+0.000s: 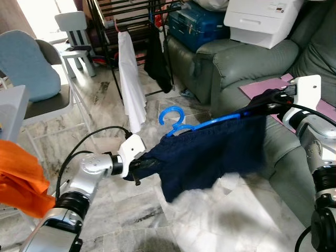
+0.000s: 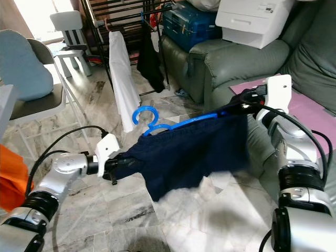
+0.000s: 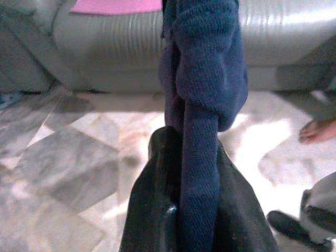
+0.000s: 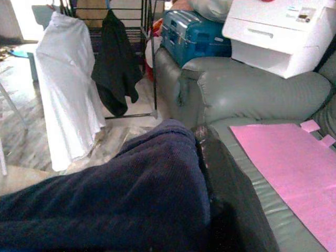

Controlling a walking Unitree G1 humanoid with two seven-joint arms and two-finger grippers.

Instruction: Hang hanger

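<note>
- Two grippers engaged, one at each end of the load. Left gripper [image 1: 140,167]: black fingers pressed together on a bunched corner of the navy garment [image 1: 210,157]; left wrist view shows the cloth pinched between them.
- Right gripper [image 1: 265,100]: fingers clamped on the other end, where the cloth wraps the shoulder of the blue hanger [image 1: 202,124]; whether plastic or only cloth lies in the pinch cannot be told.
- Blue hanger: held aloft between both arms, above the marble floor [image 1: 131,210], in front of the grey-green sofa [image 1: 247,63]; hook [image 1: 171,115] free, pointing up toward the rack.
- Navy garment: draped over the hanger, sagging between the grips, lower hem hanging loose.
- Handling, judged: hanger light, stiff, smooth plastic; garment soft, knit, liable to slide off the bar if tilted. Best hold appears to be the hanger shoulders through the cloth, keeping the bar level and the hook unobstructed.
- Black drying rack [image 1: 131,21]: well apart, at the far edge of the floor, carrying a white shirt [image 1: 131,84] and a black garment [image 1: 157,63].
- Stage, judged: hanger carried, not yet hung.
</note>
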